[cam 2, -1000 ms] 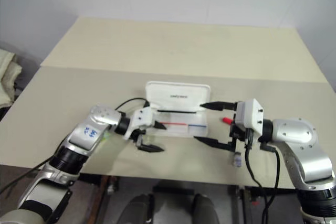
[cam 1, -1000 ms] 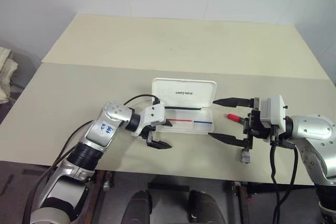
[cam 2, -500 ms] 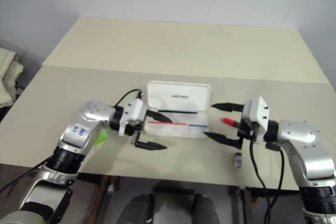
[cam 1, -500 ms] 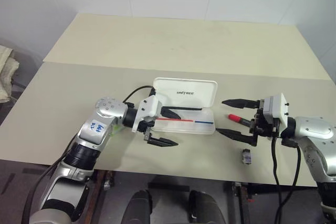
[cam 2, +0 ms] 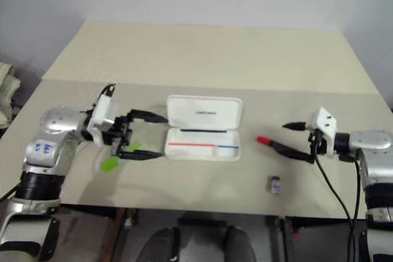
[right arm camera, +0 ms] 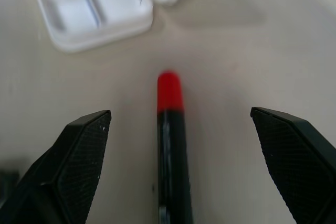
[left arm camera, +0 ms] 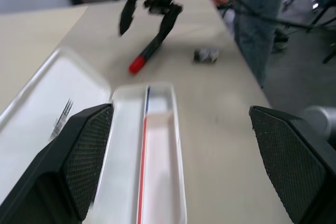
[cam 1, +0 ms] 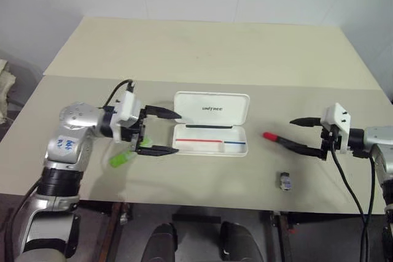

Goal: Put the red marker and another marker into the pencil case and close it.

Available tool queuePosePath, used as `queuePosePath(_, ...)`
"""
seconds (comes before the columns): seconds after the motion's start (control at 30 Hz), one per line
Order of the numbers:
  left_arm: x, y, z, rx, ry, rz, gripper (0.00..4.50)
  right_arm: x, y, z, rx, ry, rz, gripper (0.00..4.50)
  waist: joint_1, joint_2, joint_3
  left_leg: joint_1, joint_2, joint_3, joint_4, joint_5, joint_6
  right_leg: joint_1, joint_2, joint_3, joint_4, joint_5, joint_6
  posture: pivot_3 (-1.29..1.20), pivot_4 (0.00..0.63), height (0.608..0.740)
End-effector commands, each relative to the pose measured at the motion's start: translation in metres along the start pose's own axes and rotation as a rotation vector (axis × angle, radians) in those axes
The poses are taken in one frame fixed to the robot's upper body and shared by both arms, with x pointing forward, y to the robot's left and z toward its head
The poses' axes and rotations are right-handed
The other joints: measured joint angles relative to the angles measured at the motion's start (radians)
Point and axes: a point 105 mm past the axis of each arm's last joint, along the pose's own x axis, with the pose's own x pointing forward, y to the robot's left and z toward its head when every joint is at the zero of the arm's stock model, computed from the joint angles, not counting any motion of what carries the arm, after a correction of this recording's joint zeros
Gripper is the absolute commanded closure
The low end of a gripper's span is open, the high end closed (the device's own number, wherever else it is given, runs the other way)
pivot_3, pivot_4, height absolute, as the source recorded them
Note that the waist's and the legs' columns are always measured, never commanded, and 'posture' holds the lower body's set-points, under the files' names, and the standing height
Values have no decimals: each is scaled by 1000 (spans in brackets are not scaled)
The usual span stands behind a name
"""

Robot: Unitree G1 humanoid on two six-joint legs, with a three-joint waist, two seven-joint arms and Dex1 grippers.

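Currently the pencil case (cam 1: 210,129) lies open at frame centre on the table (cam 1: 202,53), lid up. Red marker (cam 1: 274,138) lies right of it, between the wide-spread fingers of the right gripper (cam 1: 306,136), untouched. Left gripper (cam 1: 164,132), jaws wide and empty, sits just left of the case; green marker (cam 1: 121,158) lies at lower left beside it.

Both arms: silver-grey metal shells, rounded joint housings, black ribbed collars at forearm. Left arm carries blue handwritten marking on white patch. Each wrist: white boxy block, black cable looping off. Left claw (cam 1: 161,132), right claw (cam 1: 306,136): two slim black pointed fingers, cross-hatched inner pads (left arm camera: 89,156).
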Motion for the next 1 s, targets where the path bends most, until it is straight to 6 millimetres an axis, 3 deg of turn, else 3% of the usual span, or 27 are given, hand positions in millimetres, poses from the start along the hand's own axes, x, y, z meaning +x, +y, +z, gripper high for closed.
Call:
queuePosePath(0.03, -6, -1, 6, 43, -5, 17, 55, 4, -1, -3, -24, 20, 37, 0, 0, 0, 0, 0, 0, 0, 0, 0, 0, 0, 0, 0, 0, 0, 0, 0, 150, 740)
queuePosePath(0.13, -19, 1, 2, 39, 20, 76, 55, 10, -5, -20, -3, 92, 36, 0, -6, 0, 0, 0, 0, 1, 0, 0, -1, 0, 0, 1, 0, 0, 1, 0, 150, 740)
queuePosePath(0.23, -25, 2, 1, 45, 33, 106, 0, 13, -10, -29, 13, 142, 19, 616, -10, 0, 0, 1, 0, 1, 0, 0, -1, 0, 0, 1, 0, 0, 1, 0, 150, 740)
queuePosePath(0.57, -27, -2, 2, 48, 41, 135, 0, 27, -13, -13, -66, 86, 36, 3905, -29, -2, -1, 2, 0, 3, 1, 5, 4, 1, 0, 3, -3, 10, -1, 0, 150, 740)
queuePosePath(0.77, -24, -2, 1, 44, 41, 137, 0, 29, -23, 17, -143, -8, -1, 3913, -31, -2, -1, 2, 0, 4, 0, 7, 3, 0, 0, 4, -2, 11, -2, 0, 150, 740)
queuePosePath(0.9, -25, -1, -1, 40, 44, 137, 0, 30, -18, 48, -200, -81, 62, 3913, -30, 0, 0, 2, 1, 4, -3, 7, 2, -2, 0, 5, -1, 11, -1, 0, 150, 740)
queuePosePath(1.0, -25, 0, -1, 40, 45, 138, 0, 31, -12, 60, -215, -105, 96, 3913, -28, 0, 0, 1, 1, 5, -3, 7, -1, -3, 1, 4, 0, 10, 0, 0, 150, 740)
